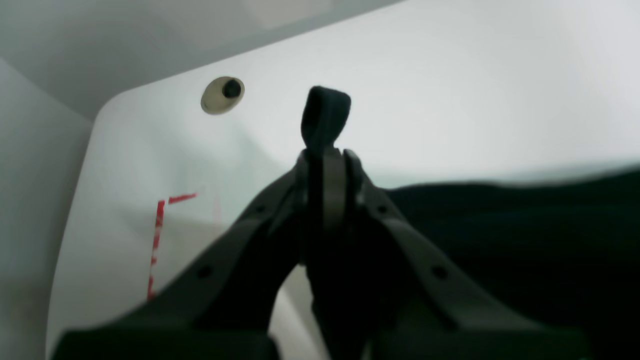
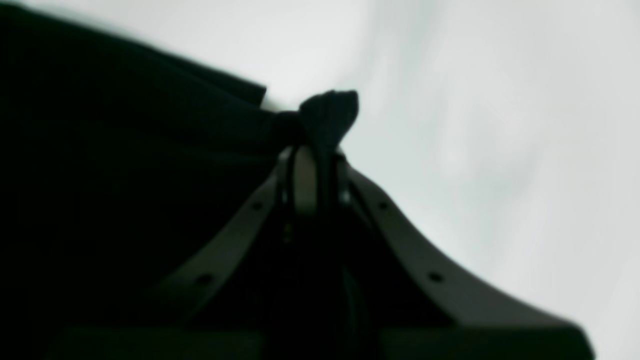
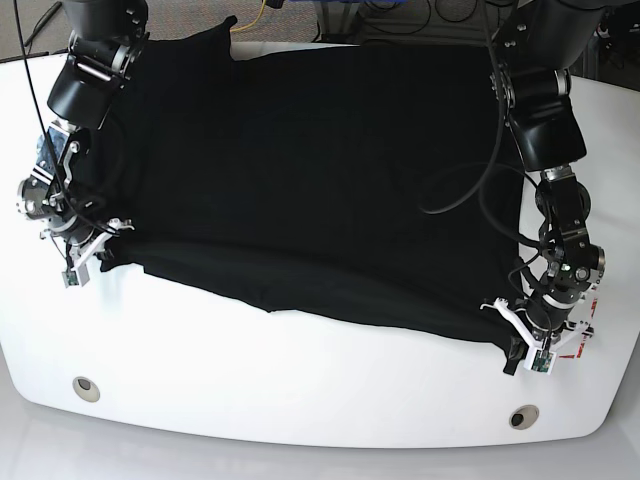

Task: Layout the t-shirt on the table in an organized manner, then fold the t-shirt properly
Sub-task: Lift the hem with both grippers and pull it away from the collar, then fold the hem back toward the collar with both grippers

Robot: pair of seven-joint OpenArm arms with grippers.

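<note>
Left gripper (image 1: 325, 155) pressed together, pinching a t-shirt (image 3: 320, 180) corner; a nub of black fabric pokes out past the tips. Right gripper (image 2: 315, 150) same, pinching the opposite corner. T-shirt lies spread across the tabletop (image 3: 300, 400), its near hem stretched between the two grippers. Both wrist views blurry, and fabric detail is lost in black. Far edge of the shirt is cut off by the arms. Count: one shirt, two grippers, two round holes (image 3: 86, 388), one red mark (image 1: 157, 235).

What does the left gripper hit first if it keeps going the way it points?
Probably bare table. The left gripper, shut on a t-shirt corner, aims at white tabletop; the round hole sits off to the side. Depth is unclear.
</note>
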